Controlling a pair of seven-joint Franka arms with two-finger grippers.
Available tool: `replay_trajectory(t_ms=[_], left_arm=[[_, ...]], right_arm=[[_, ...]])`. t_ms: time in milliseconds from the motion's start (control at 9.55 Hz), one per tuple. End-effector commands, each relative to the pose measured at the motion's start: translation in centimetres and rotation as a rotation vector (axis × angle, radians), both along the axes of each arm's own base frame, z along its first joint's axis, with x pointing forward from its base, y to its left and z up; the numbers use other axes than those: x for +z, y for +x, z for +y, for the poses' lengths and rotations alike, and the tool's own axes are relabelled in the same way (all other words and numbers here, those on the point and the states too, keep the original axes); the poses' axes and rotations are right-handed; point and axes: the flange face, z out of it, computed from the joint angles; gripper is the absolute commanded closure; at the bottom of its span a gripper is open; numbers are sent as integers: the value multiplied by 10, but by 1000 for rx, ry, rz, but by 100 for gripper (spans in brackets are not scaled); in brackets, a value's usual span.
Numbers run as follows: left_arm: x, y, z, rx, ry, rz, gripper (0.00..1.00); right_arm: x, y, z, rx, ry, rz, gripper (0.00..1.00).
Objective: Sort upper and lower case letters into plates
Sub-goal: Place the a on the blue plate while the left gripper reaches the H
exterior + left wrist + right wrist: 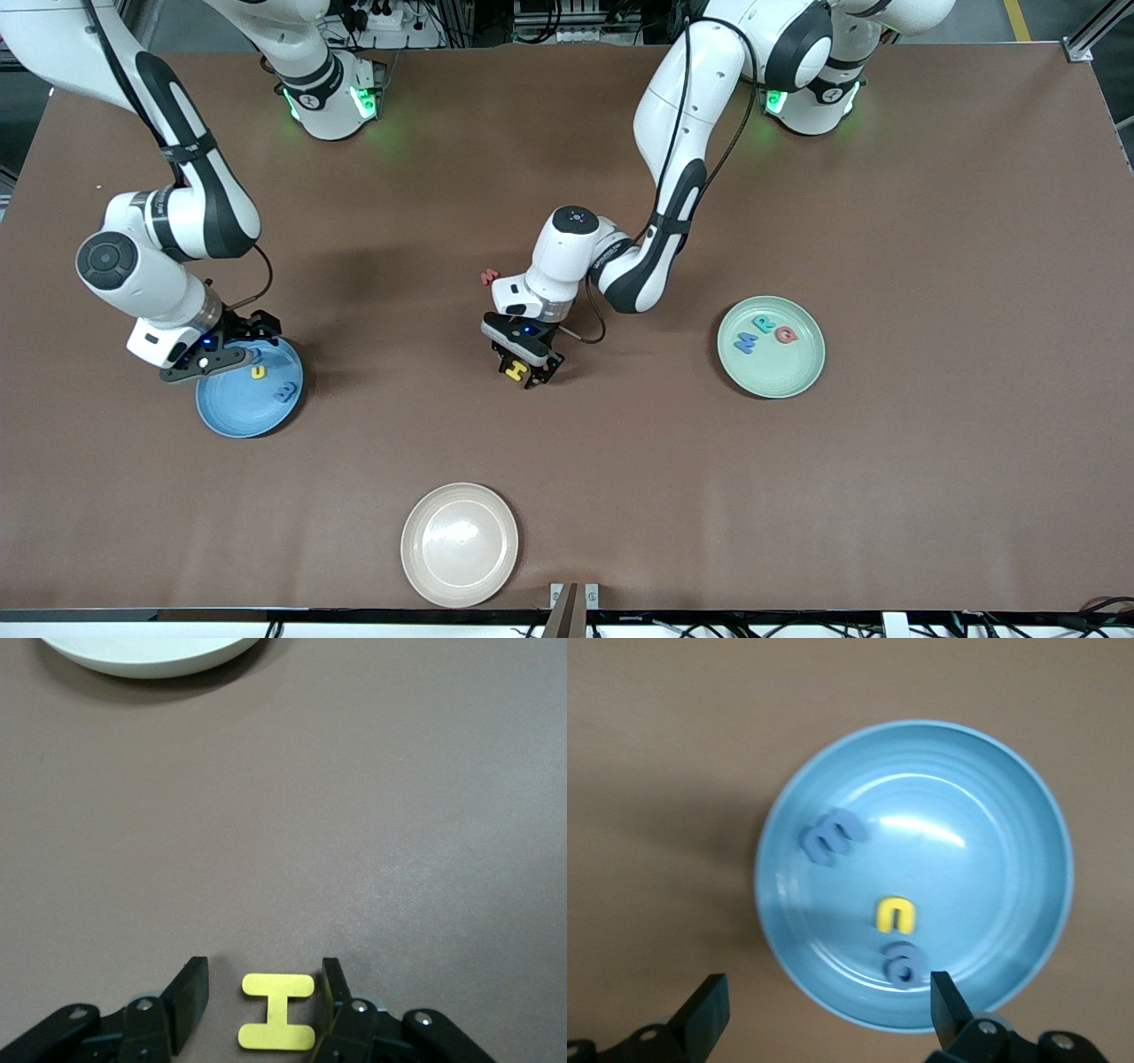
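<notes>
A yellow H lies flat on the brown table mid-table. My left gripper is down around it, fingers open and straddling it; one finger nearly touches, the other stands apart. In the front view the H shows between the left gripper's fingers. My right gripper hangs open and empty over the edge of the blue plate. That plate holds a blue letter, a yellow u and a rounded blue one. The mint green plate holds a blue M, a teal R and a red Q.
A small red letter lies on the table beside the left arm's wrist, farther from the front camera than the H. A cream-beige plate sits near the table's front edge, with nothing in it.
</notes>
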Motion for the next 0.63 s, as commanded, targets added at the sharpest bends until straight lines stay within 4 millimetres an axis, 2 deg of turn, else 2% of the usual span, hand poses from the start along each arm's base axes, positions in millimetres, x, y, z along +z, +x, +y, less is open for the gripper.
replay_trajectory(t_ms=[0, 105, 524], left_arm=[[-11, -1, -6, 16, -11, -4, 41], [-11, -4, -7, 20, -15, 6, 41], [-7, -17, -11, 35, 10, 46, 44]], right_arm=[[-2, 4, 20, -51, 46, 17, 0], [-6, 3, 28, -74, 49, 23, 0], [-6, -1, 87, -183, 49, 23, 0]])
